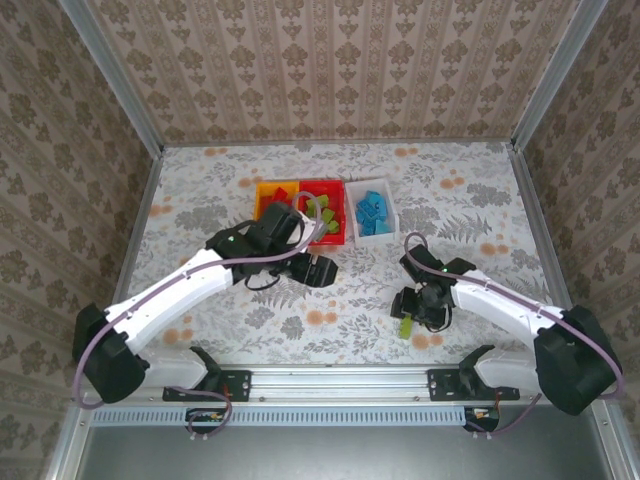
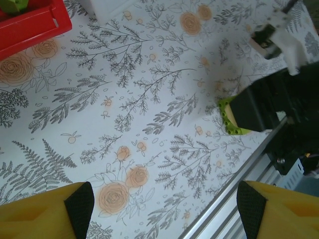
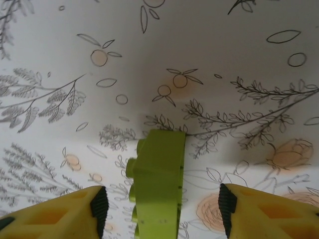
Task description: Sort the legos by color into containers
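Observation:
A lime green lego [image 3: 159, 179] lies on the flowered table between the fingers of my right gripper [image 3: 163, 206]. The jaws are open, with a gap on each side of the brick. From above, the same lego [image 1: 406, 326] sits just in front of the right gripper [image 1: 418, 305]. My left gripper [image 2: 164, 206] hangs open over bare table with nothing between its fingers, in front of the red container [image 1: 322, 190]. Green legos [image 1: 328, 216] lie in that red container. The yellow-orange container [image 1: 266, 190] holds red legos, and the white container [image 1: 352, 212] holds blue legos [image 1: 372, 212].
The metal rail [image 1: 330, 375] runs along the table's near edge, in front of both grippers. In the left wrist view the red bin's corner [image 2: 30, 27] is at the top left and the right arm [image 2: 279, 99] at the right. Patterned walls enclose the table.

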Robot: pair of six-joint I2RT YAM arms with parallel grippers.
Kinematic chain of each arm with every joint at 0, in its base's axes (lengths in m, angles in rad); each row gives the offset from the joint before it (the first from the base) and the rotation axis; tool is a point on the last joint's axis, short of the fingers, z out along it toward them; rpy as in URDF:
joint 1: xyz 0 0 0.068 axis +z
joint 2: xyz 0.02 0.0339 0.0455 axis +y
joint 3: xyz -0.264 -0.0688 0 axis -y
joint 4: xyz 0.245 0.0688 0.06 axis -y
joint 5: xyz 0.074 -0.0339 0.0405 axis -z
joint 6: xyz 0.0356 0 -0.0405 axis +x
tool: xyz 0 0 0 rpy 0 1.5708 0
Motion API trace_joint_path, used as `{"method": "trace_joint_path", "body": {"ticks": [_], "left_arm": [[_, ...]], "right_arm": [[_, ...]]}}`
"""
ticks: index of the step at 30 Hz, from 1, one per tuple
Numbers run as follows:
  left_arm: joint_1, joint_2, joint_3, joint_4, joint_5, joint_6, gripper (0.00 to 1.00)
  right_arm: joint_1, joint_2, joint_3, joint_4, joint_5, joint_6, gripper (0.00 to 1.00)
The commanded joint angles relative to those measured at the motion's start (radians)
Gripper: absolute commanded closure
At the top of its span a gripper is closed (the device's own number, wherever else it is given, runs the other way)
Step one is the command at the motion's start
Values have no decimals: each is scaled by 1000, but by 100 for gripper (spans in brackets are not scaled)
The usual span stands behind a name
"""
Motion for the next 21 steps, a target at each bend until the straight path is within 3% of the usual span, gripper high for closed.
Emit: {"method": "trace_joint_path", "body": {"ticks": [1,9,12,17,21], "left_arm": [[-3,-51,-20,21,20,30,22],[-3,-84,-32,13,-18,14,22],[1,-105,-18,-8,-104,-9,22],[61,-159,26,-19,-200,-58,23],[135,-166,63,-9,-226,-89,23]], "right_arm": [[0,37,-19,56,-24,56,43],[8,77,-25,93,-32,90,67],[30,53,48,77,3,60,80],[54,74,264,113,53,-21,85],[55,231,474,181,62,-94,85]]}}
